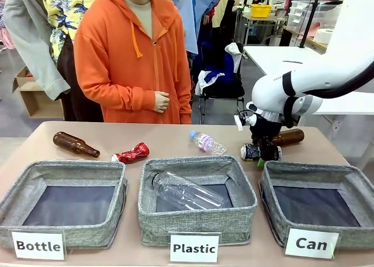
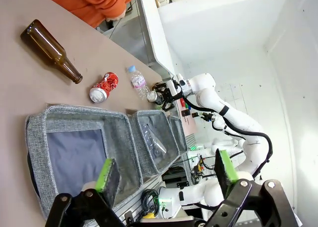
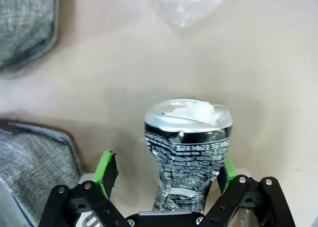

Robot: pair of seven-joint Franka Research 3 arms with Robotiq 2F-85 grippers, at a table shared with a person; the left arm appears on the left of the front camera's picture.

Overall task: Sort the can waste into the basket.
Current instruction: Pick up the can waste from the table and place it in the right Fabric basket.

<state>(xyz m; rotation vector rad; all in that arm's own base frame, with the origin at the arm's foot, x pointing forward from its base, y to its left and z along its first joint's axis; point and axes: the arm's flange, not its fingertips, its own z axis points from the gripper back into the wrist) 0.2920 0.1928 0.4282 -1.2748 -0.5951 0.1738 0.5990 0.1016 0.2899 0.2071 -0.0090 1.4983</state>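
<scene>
Right claw (image 3: pixel 167 163): spread wide, low over the table, one green-padded finger on either side of the black can.
Black can (image 3: pixel 189 152): between the right claw's fingers, on the tabletop, dented at the waist, silver top pointing away from the palm; one pad clear of it, the other close against its side, contact too hard to tell.
Can basket (image 1: pixel 272 208): just beside the right claw, on the robot's side of it; dark base showing, white card reading "Can" on its front.
Red can (image 1: pixel 131 153): well apart from the right claw, off toward the robot's left, beyond the small plastic bottle; crushed, lying on the table; ahead of the left claw, past the far rim of the Bottle bin.
Left claw (image 2: pixel 165 171): fingers well apart, gripping nothing, hanging out to the side, short of the Bottle bin (image 2: pixel 84 113).
Small plastic bottle (image 1: pixel 207 142): near the right claw, on its left side, lying on the table.
Brown bottle (image 1: pixel 287 137): just behind the right claw, on the person's side, lying flat.
Second brown bottle (image 1: pixel 75 144): far from the right claw; ahead of the left claw, farther out than the red can.
Plastic bin (image 1: pixel 198 220): left of the right claw and nearer the robot, beside the Can basket, with a clear bottle (image 1: pixel 184 191) lying inside.
Person (image 1: pixel 131 56): in an orange hoodie, across the table from both claws, one hand (image 1: pixel 160 101) held against the body.
</scene>
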